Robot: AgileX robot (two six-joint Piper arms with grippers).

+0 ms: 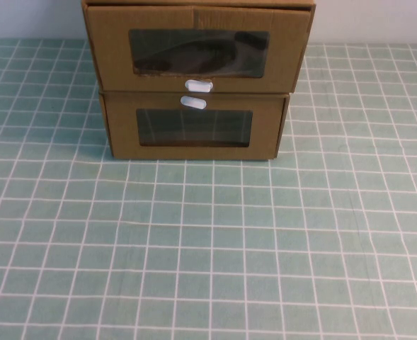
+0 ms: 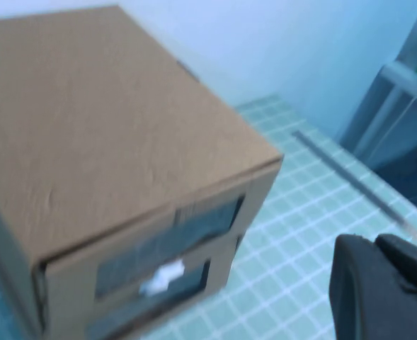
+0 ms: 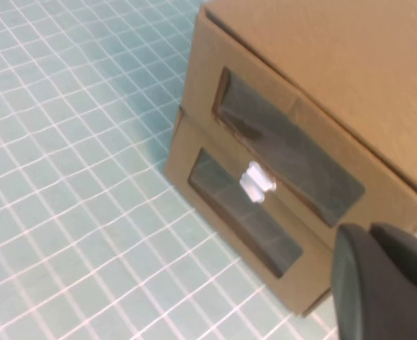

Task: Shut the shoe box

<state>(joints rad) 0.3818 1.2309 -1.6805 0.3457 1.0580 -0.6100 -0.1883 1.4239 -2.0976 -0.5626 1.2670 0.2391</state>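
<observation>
Currently both stacked boxes sit at the middle of the far edge of the desk [image 1: 215,255], windowed fronts facing the robot. The shoe box [image 1: 197,49] is the upper one, with its white pull tab [image 1: 197,86] under its window; it rests directly on the similar lower box [image 1: 194,127], whose tab [image 1: 193,103] sits above its own window, so the two tabs nearly meet at the seam. In the high view the upper front panel looks wider than the lower one and seems to overhang it, which I read as the drawer standing slightly out; how far out cannot be told. Only a dark sliver of the right arm shows in the high view. The left gripper [image 2: 381,283] appears only as a dark mass in its wrist view, off the right end of the box's front face and above lid height, apart from the cardboard. The right gripper [image 3: 385,280] is likewise a dark mass, off the right end of the front face and apart from it. Whether either is released or clenched cannot be told. Key relation: the front's long axis runs parallel to the far edge and the drawer travels across it, so the closing push should go straight toward the far edge, landing on the cardboard rather than the window. The right arm looks slightly better placed.
</observation>
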